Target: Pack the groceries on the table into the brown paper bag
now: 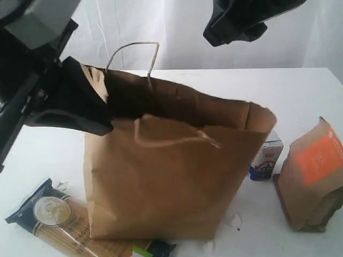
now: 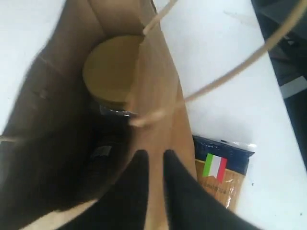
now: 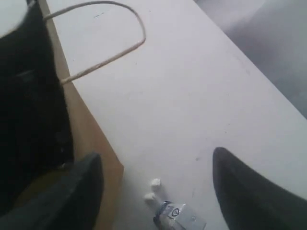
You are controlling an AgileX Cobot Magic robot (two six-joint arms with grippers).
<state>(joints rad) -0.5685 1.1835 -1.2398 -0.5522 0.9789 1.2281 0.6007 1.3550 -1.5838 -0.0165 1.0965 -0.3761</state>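
While my left gripper (image 2: 154,155) is straddling the brown paper bag's (image 1: 171,182) wall, paper is filling the gap and I cannot tell if I am pinching it. The gold-lidded clear jar (image 2: 110,69) is sitting inside the bag beyond my fingertips, showing in both wrist views. My right gripper (image 3: 156,158) is hanging spread and empty above the small white-blue carton (image 3: 175,215).

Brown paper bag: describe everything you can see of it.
The brown paper bag is creased kraft paper, upright on the white table, mouth open. One cord handle stands up, the other droops down its front. A gold-lidded jar sits inside. The left gripper straddles its rim; the spaghetti pack lies at its base.
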